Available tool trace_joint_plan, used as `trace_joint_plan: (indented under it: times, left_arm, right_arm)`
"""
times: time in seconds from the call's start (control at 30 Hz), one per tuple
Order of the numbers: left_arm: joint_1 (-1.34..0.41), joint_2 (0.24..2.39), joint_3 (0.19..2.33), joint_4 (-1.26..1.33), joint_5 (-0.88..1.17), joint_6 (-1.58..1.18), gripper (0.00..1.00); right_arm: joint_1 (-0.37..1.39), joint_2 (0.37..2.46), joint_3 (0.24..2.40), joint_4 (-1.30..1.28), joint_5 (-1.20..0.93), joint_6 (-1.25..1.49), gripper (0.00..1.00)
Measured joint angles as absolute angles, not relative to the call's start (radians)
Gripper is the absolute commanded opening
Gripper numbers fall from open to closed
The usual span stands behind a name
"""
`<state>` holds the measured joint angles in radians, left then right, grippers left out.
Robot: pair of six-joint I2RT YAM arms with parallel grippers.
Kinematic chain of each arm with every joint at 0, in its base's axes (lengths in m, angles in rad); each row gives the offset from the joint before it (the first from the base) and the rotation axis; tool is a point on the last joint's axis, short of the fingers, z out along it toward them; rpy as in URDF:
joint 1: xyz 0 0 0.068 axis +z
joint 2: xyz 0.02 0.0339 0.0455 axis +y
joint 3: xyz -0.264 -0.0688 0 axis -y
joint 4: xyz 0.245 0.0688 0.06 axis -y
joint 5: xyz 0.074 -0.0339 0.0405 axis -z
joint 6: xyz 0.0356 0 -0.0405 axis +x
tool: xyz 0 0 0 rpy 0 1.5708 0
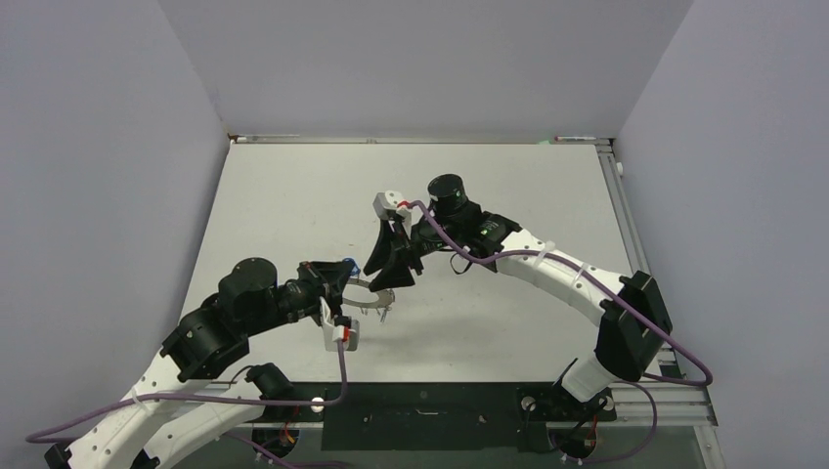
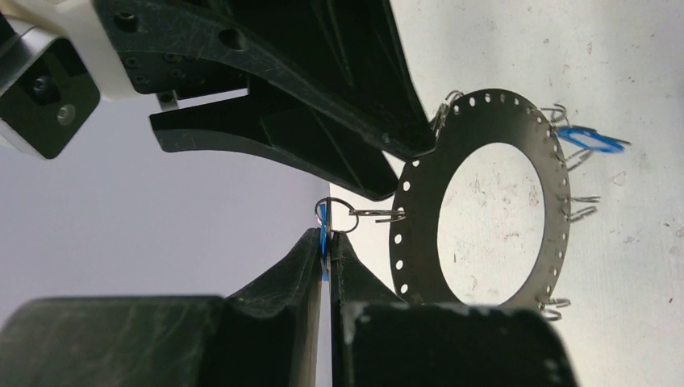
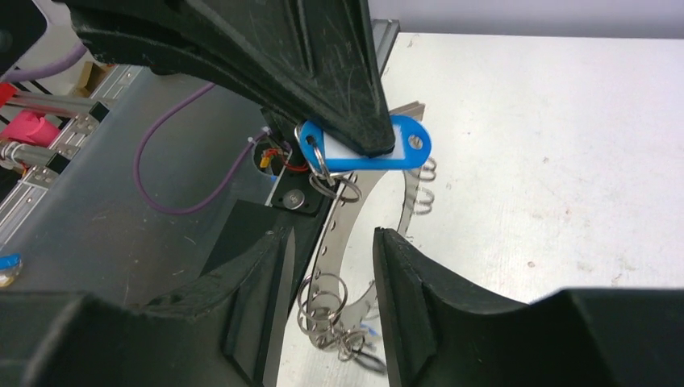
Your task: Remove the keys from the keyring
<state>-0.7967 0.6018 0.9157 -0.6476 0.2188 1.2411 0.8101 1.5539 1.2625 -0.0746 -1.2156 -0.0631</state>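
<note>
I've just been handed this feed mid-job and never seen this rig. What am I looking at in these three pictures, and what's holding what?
Two robot arms, each ending in a two-finger gripper, work over a table. The wide picture looks down from above and behind them; the other two come from a camera on each wrist. Between the arms is the keyring, a flat grey disc with a big hole and wire loops round its rim. The left gripper is shut on a blue key tag linked to it. The right gripper is open, its fingers both above the ring.
</note>
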Motion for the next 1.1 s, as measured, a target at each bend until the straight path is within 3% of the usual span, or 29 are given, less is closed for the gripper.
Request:
trace_joint_plan:
  times: [0.1,0.2,1.1]
  left_arm:
    - [-0.797,0.598,0.909,-0.649,0.226,1.254,0.00]
    - [-0.797,0.592,0.897,-0.649,0.229,1.267,0.00]
    - [-0.793,0.562,0.839,-0.631,0.242,1.310,0.00]
  right_arm:
    - [0.805,1.555,1.277,-0.056,-1.217,-0.046,0.52]
    - [0.805,1.558,1.305,-0.046,-1.221,-0.041,0.54]
    - [0.860,1.638,1.402,-0.336,-1.229,-0.319,0.45]
